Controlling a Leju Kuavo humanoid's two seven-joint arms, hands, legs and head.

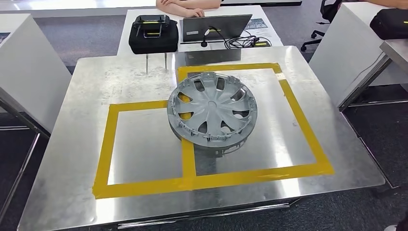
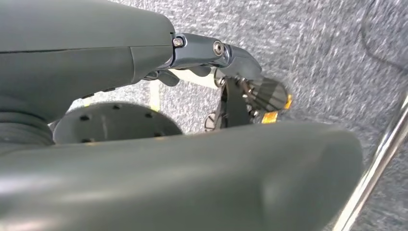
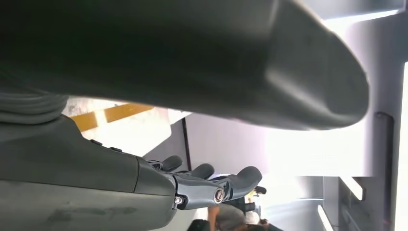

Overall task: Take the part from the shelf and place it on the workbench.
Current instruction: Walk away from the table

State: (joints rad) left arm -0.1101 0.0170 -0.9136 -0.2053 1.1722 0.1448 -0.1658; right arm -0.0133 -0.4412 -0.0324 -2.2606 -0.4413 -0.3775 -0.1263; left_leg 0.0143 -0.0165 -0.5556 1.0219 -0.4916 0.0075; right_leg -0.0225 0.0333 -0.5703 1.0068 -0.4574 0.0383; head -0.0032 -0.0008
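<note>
The part [image 1: 212,111] is showing a plain silver-grey all over, with darker cut-outs ringing its hub. Under it the workbench [image 1: 72,159] is gleaming in dull brushed silver, and yellow tape [image 1: 106,154] is tracing two overlapping rectangles on that surface around the part. Beyond the part a black case [image 1: 153,33] is carrying yellow-green trim, and beside it a dark grey laptop [image 1: 215,27] is sitting on a white table [image 1: 126,29]. The left hand [image 2: 226,57] is appearing dark grey over speckled grey carpet [image 2: 312,43]; the right hand [image 3: 211,183] is showing the same grey.
</note>
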